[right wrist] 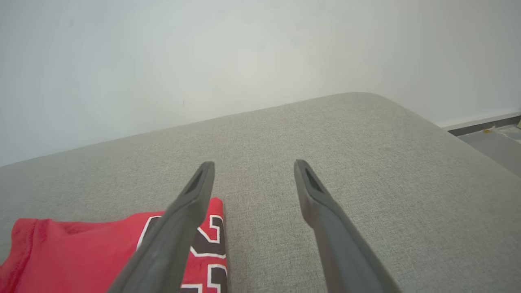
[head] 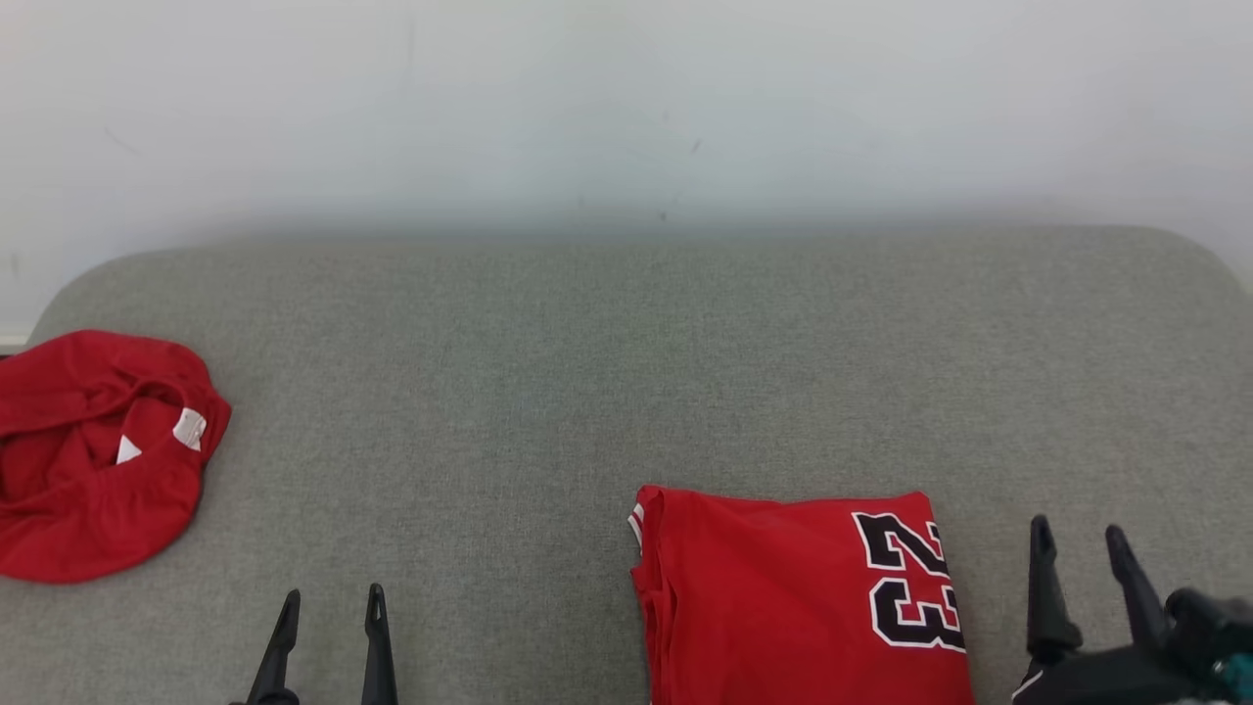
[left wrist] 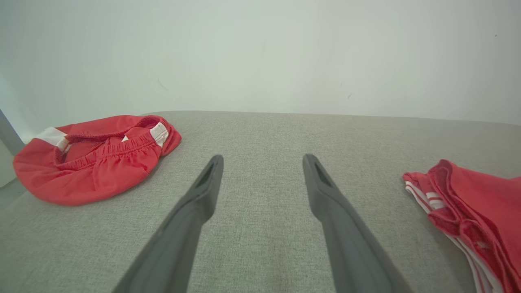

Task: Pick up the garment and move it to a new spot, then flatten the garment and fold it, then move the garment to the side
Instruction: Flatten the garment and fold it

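A red jersey (head: 783,597) with a black and white "23" lies folded flat at the near middle-right of the grey cushion (head: 626,372). Its layered edge (left wrist: 468,211) shows at the right of the left wrist view, and its numbered corner (right wrist: 81,252) at the lower left of the right wrist view. My right gripper (head: 1077,543) stands open just right of the jersey, with nothing between its fingers (right wrist: 252,167). To the left of the jersey, my left gripper (head: 333,602) is open over bare fabric (left wrist: 262,160).
A crumpled pair of red shorts (head: 93,455) with an elastic waistband (left wrist: 93,156) lies at the cushion's far left edge. A pale wall (head: 626,108) rises behind the cushion. The cushion's rounded right corner drops off to a grey floor (right wrist: 492,142).
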You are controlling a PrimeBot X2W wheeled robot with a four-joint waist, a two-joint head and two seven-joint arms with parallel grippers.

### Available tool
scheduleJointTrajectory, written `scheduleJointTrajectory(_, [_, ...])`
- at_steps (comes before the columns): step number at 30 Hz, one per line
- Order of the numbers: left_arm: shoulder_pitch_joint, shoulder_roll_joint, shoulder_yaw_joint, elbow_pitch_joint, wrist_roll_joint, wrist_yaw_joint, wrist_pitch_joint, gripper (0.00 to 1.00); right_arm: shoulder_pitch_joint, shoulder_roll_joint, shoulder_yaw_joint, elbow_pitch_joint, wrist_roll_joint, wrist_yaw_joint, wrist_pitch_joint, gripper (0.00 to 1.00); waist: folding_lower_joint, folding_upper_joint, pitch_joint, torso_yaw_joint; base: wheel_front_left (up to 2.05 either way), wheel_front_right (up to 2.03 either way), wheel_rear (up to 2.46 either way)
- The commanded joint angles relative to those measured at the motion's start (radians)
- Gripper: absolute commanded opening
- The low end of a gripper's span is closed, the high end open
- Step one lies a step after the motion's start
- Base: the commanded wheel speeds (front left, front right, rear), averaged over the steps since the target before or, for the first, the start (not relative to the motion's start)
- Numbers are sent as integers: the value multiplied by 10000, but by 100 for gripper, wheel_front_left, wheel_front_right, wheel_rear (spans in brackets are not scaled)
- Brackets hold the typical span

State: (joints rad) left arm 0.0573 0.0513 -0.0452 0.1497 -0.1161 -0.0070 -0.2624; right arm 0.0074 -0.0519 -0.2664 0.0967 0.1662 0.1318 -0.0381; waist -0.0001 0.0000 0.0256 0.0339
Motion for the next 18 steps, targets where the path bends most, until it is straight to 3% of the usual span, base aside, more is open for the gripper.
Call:
scheduleJointTrajectory(1, [129, -15, 54, -41, 14, 55, -29, 100, 151, 37, 147, 126, -124, -25, -344, 100, 1, 0, -192, -130, 0, 0, 0])
scheduleJointTrajectory(7, [246, 1, 212, -292, 361, 44, -29, 100, 335, 26, 767, 1003, -474, -25, -1779, 100, 1, 0, -400, -414, 0, 0, 0])
scheduleJointTrajectory(18, [516, -10, 624, -292, 168, 85, -30, 100, 109, 25, 1441, 1508, -838, -25, -2094, 100, 1, 0, -475, -825, 0, 0, 0])
